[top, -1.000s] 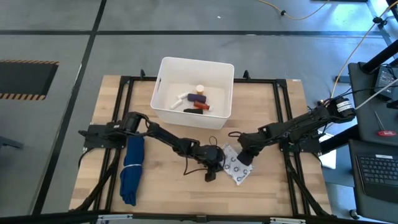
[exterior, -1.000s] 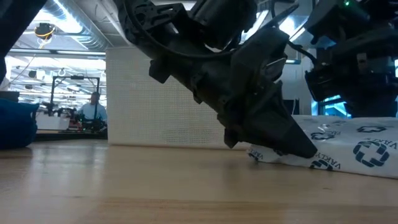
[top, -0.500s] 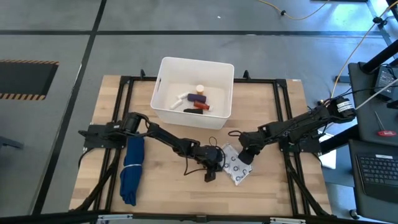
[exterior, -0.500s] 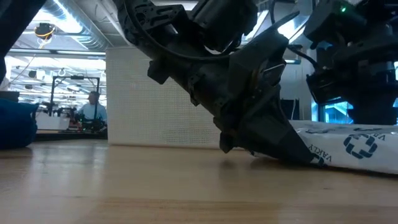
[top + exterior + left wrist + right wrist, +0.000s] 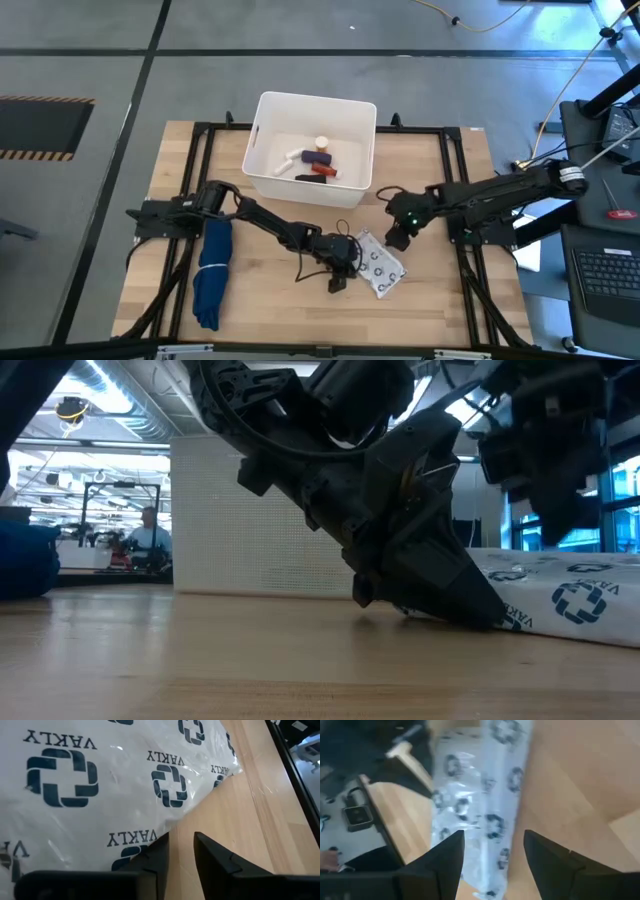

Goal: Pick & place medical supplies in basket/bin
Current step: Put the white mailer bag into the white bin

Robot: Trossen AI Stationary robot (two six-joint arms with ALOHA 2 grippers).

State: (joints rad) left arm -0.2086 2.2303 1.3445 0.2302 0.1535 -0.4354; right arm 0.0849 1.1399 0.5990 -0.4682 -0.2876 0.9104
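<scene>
A white printed pack [image 5: 378,268] lies flat on the wooden table. My left gripper [image 5: 340,278] is tipped down at the pack's left edge, its fingers a narrow gap apart [image 5: 181,836] with bare wood between them. My right gripper [image 5: 398,238] hangs open above the pack's far end [image 5: 494,837] and holds nothing. The white bin [image 5: 262,150] stands at the table's far middle. Inside it are a white-capped vial [image 5: 322,144], a purple piece [image 5: 318,158], a red tube [image 5: 322,170], a black piece [image 5: 305,178] and a white roll [image 5: 288,160]. My left gripper comes down at a slant from the table's left, with its fingertips low at the pack's edge [image 5: 150,845]. One finger [image 5: 156,857] overlaps that edge in the wrist view. I cannot tell whether it touches the pack. The pack lies flat on the table.
A long folded blue cloth [image 5: 212,272] lies along the table's left side beside the left arm. A black frame [image 5: 455,190] runs around the tabletop. Bare wood lies between the bin and the pack. In the low view, a person [image 5: 150,540] shows far off in the room.
My right gripper has come off the pack's far end, risen and drawn back toward the table's far right. The pack stays lying on the table in about the same place.
</scene>
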